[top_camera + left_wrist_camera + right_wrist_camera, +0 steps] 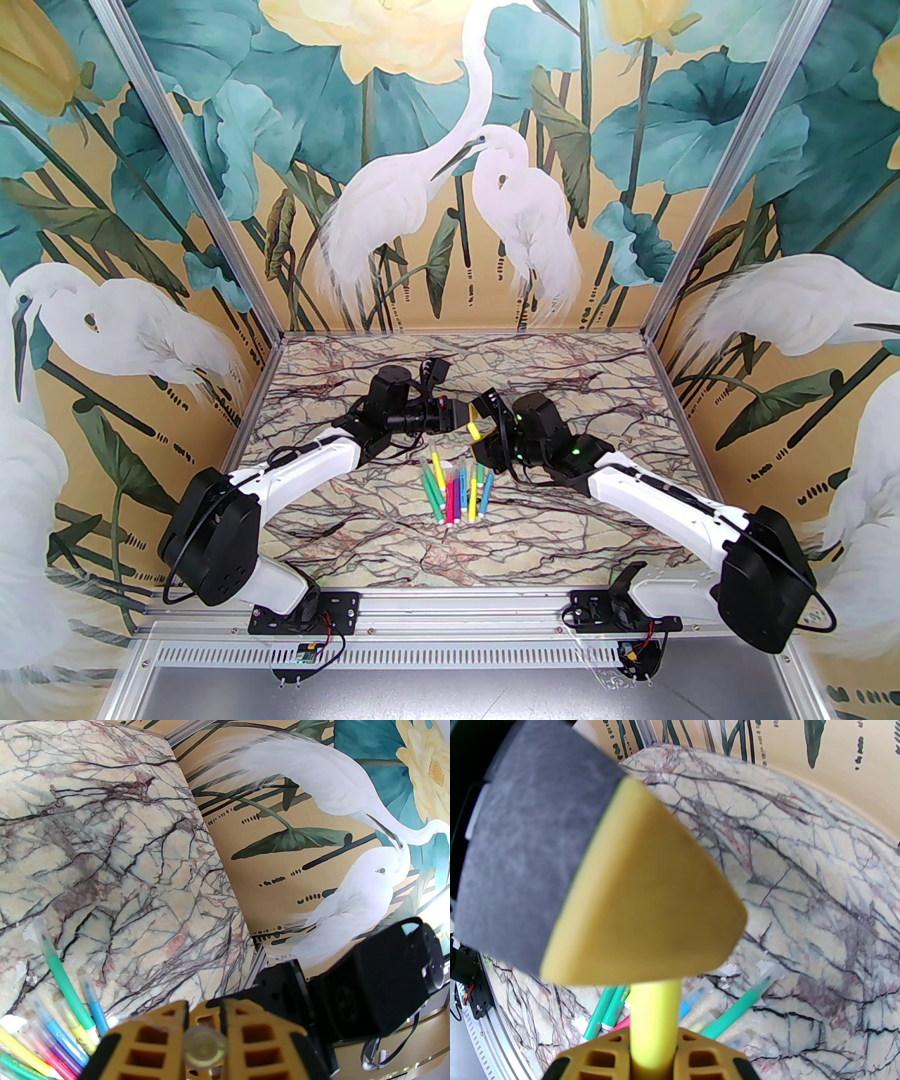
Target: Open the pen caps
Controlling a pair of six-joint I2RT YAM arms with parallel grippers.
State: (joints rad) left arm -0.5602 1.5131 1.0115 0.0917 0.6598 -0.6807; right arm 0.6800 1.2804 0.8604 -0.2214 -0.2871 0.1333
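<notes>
Above the table my two grippers meet tip to tip. The right gripper (482,426) (655,1038) is shut on the barrel of a yellow pen (655,1001). That pen runs straight into the left gripper (462,415) (204,1011), whose yellow finger (647,888) hides its far end. In the left wrist view a round whitish pen cap (205,1048) sits end-on between the shut fingers. The other pens (457,492) lie in a fan-shaped pile on the marble table (351,513) just below the grippers. A green pen (66,987) (741,1004) there wears a translucent cap (771,975).
Painted walls close in the table on the left, back and right. An aluminium rail (450,605) with both arm bases runs along the near edge. The right arm's black wrist (369,983) sits close beside my left fingers. Small white scraps (15,1024) lie around the pile.
</notes>
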